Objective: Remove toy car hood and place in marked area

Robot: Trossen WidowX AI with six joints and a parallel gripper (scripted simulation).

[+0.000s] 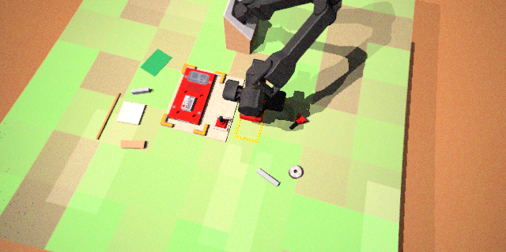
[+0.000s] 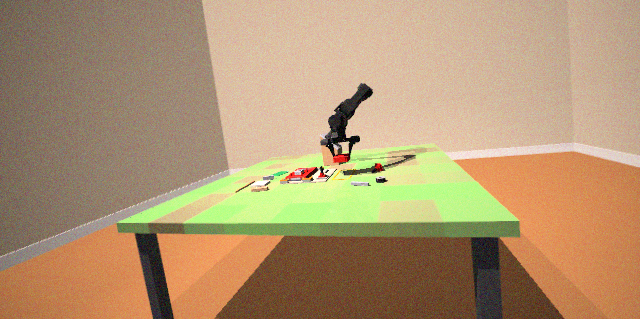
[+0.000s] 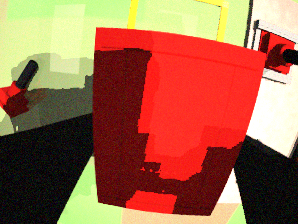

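Observation:
The red hood (image 1: 251,118) (image 2: 341,159) (image 3: 185,110) is off the toy car and hangs level in the air above the table. My gripper (image 2: 342,156) (image 3: 168,131) is shut on the hood, with one black finger at each side; in the top view the arm hides the fingertips. The red toy car (image 1: 183,106) (image 2: 295,175) lies on the pale board, left of the gripper in the top view. The marked area, a yellow outline (image 1: 247,140) (image 3: 223,20), is on the table; the hood covers its far end in the top view and its near end in the wrist view.
A red and black piece (image 1: 301,119) (image 2: 378,167) (image 3: 15,100) lies right of the marked area in the top view. Left of it, a small red piece with a black peg (image 1: 222,122) stands on the pale board (image 1: 215,137). A grey bar (image 1: 268,177) and ring (image 1: 291,171) lie nearer the front.

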